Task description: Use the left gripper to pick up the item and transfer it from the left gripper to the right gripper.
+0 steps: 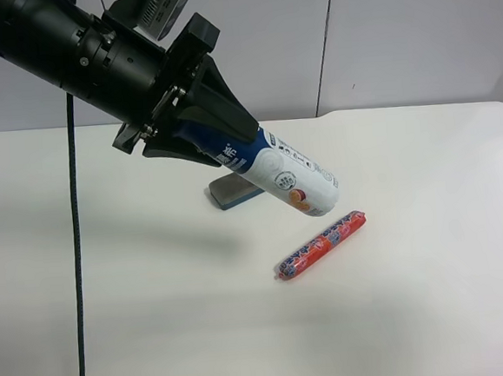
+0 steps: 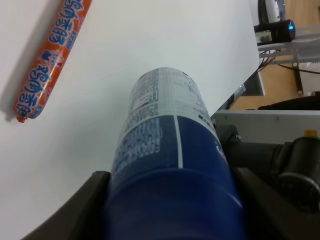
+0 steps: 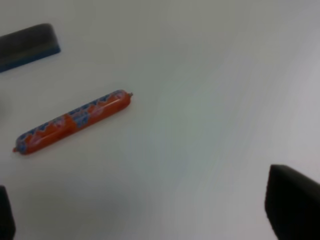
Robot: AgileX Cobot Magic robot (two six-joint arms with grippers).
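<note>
Exterior high view has a bulky all-black arm reaching in from the upper left of the frame. Its left gripper is clenched on the cylindrical white-and-blue plastic bottle at the dark blue end. The bottle hangs tilted just above frame centre, clear of the white tabletop, with its printed white end and small orange mark pointing toward the lower right. Gripping one end leaves the far half bare, which I judge suits a handover: the other arm needs free body to close on.

Right of centre and a little below it, a red-and-blue patterned sausage stick lies flat on the table. A grey-topped blue block eraser sits behind the bottle, partly hidden by it. Neither touches the bottle.

Left wrist view shows black fingers pressed on both sides of the dark blue section. That end runs out of view, so I cannot say whether the cap itself sits inside the jaws.

Right wrist view shows the right gripper released, with dark fingertips far apart and only bare table between them. It looks down on the sausage stick and the eraser, and the bottle is not in its picture. The lift looks done, and the transfer is not yet begun.
</note>
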